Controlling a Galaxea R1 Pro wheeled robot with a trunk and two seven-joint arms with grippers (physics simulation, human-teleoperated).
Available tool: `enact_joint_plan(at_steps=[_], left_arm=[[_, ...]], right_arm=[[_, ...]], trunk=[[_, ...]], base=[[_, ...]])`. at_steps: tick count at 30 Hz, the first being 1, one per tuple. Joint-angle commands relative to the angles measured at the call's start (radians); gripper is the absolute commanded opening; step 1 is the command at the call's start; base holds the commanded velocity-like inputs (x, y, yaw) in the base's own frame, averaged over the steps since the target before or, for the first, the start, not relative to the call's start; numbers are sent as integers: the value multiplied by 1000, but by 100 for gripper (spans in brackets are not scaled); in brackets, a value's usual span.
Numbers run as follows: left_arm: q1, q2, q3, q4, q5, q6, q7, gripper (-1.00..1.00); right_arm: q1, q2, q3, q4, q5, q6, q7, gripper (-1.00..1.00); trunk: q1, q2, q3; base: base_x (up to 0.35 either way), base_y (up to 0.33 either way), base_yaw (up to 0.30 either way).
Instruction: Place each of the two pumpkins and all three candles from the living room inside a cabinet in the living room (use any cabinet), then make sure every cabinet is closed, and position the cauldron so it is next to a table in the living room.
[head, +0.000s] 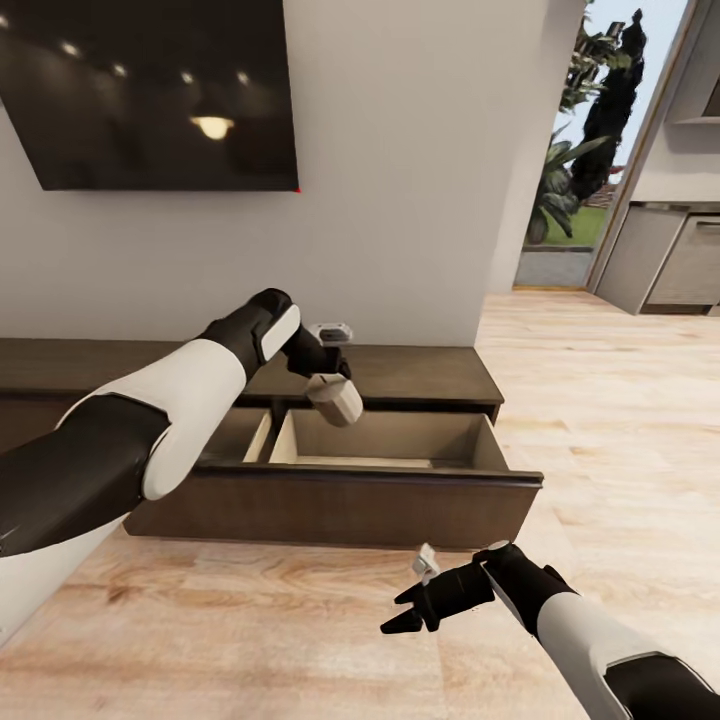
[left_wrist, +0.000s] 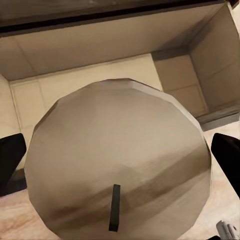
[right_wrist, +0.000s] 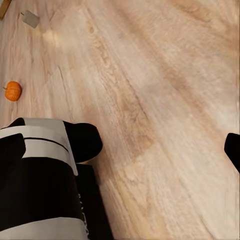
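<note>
The off-white faceted candle (head: 336, 399), dark wick showing, is clamped in the left gripper (head: 330, 385) above the open drawer (head: 400, 440); the right gripper (head: 420, 600) hangs spread, empty.

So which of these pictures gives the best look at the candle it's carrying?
The head view: the candle shows whole, held by the left gripper above the open drawer. The left wrist view sees just its wick end, up close. The right wrist view looks at floor and a pumpkin.

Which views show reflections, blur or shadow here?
Head view: ceiling lights reflect in the dark TV; the doorway is bright. Left wrist view: the candle is very near, soft-edged, above the shaded drawer. Right wrist view: even light on the floor; pumpkin tiny.
</note>
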Motion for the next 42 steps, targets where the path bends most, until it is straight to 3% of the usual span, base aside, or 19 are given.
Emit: enact_joint_plan(at_steps=[1,6,17,22,42], left_arm=[[-1,-1,-11,-1,6,3,0,-100],[-1,-3,-34,1,3,2,-1,-100],[-1,-3,-37,16,5,0,13,-100],[-1,-3,-37,20,11,2,-52,-100],[-1,-3,-38,42,4,-4,-80,-100]], right_arm=[[0,0,-5,-2,7,9,5,100],[-1,3,-5,0,7,7,4,100],[-1,6,-5,1,4,11,1,100],[-1,6,-4,2,4,13,-6,100],[-1,8,-2,35,5,-28,0,100]], trunk=[[0,0,-1],[0,0,-1],[0,0,-1],[0,0,-1],[9,-5,-78]], base=[[297,0,0],[329,0,0],[181,0,0],[6,0,0],[0,0,0]])
